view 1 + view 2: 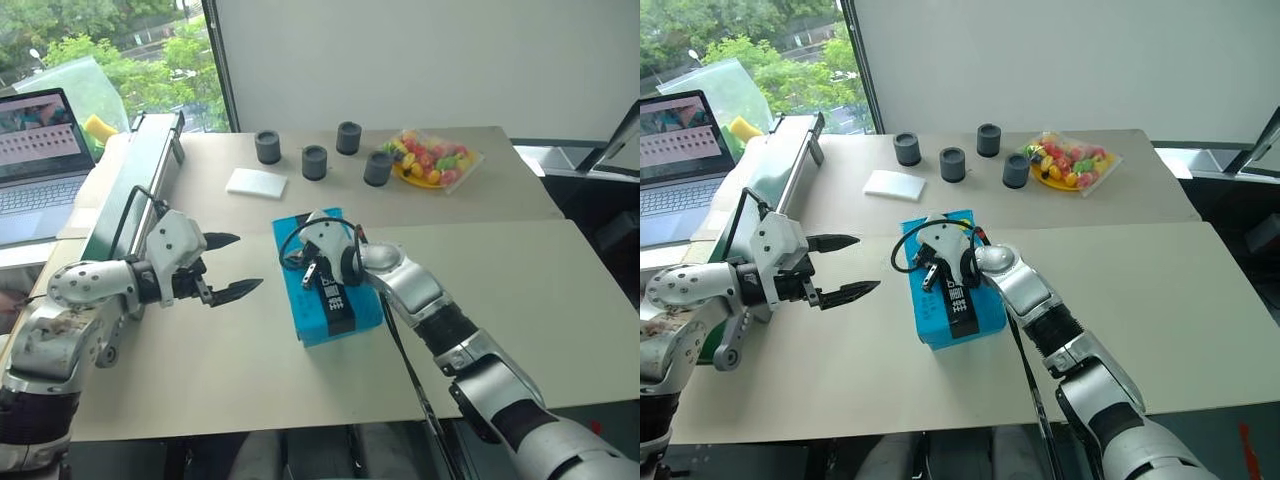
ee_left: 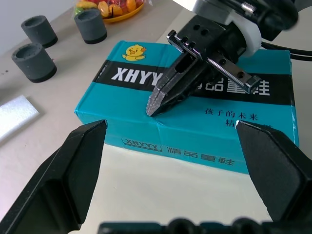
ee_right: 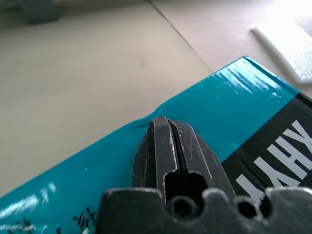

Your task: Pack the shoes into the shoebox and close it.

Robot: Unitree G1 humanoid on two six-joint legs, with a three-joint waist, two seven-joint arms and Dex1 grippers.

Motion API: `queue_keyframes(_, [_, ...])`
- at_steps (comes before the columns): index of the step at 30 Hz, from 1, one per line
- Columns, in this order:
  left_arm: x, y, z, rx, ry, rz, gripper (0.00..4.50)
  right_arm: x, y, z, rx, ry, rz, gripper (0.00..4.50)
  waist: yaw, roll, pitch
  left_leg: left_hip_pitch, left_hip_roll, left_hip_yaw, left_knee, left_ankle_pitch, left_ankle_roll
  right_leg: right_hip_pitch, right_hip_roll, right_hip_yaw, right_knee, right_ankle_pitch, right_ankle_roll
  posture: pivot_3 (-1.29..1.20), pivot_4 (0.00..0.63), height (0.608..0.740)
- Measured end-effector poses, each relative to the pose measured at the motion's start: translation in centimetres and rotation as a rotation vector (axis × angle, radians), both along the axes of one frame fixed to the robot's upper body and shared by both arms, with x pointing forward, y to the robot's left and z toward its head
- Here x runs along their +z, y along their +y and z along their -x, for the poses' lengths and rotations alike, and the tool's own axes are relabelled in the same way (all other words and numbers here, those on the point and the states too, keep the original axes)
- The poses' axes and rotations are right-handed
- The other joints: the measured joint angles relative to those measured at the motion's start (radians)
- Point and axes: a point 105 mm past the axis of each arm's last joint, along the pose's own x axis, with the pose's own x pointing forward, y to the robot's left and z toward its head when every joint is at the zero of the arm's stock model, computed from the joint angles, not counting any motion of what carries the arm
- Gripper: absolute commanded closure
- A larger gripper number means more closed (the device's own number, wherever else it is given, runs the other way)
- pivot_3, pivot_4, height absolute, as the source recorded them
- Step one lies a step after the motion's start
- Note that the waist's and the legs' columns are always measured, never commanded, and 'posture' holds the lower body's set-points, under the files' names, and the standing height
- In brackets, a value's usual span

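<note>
Left wrist view shows the right hand (image 2: 155,105) closed, tips pressing the shoebox (image 2: 146,92) lid's edge, apparently to seat it; the box sits mid-tabletop (image 1: 250,370). The left hand (image 1: 228,266) waits open beside it.

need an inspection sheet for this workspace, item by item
surface: pale beige table, made of two boards with a seam across.
job's things: turquoise shoebox lies shut, lid down, black printed strip on top; the shoes: nothing seen.
clutter: four dark grey cylinders, a flat white pad, a bag of coloured sweets along the far board.
grippers: left gripper open, hovering beside the box; right gripper shut, tip pressed on the lid near its left edge.
cables: black cable looped at the right wrist over the box.
surroundings: open laptop, green-framed rack, window with trees, white wall.
</note>
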Motion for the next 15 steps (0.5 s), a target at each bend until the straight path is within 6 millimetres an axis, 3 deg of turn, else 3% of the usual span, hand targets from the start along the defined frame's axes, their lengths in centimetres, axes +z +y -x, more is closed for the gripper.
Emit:
queue_keyframes(6, [-0.2,0.1,0.3,0.045,-0.005,0.025,0.0,-0.5,0.4,-0.1,0.001,-0.008,0.035,4.45,-0.002,-0.001,-0.002,0.009,0.0,0.002,0.0,0.0,0.0,0.004,0.001,0.002,0.006,-0.002,-0.002,0.0,0.15,0.74])
queue_keyframes(10, [0.4,0.5,-0.1,0.116,-0.042,0.069,0.0,0.0,0.4,-0.7,-0.042,0.034,-0.042,4.45,-0.003,-0.001,-0.003,0.011,0.001,0.005,0.0,0.0,0.0,0.006,0.001,0.002,0.008,-0.002,-0.002,0.0,0.15,0.74])
queue_keyframes(13, [0.7,0.7,-0.2,0.188,-0.07,0.129,0.0,0.9,-0.8,-1.6,-0.154,0.162,-0.207,4.45,-0.001,-0.001,-0.002,0.008,0.001,0.004,0.002,0.0,-0.001,0.003,0.001,0.002,0.01,-0.002,-0.002,0.0,0.15,0.74])
queue_keyframes(15, [0.6,1.1,-0.4,0.274,-0.083,0.214,0.0,3.4,-3.0,-2.9,-0.271,0.248,-0.424,4.45,0.004,-0.001,-0.002,0.004,0.001,-0.002,0.002,0.0,-0.001,-0.001,0.001,0.002,0.011,-0.001,-0.002,0.0,0.15,0.74])
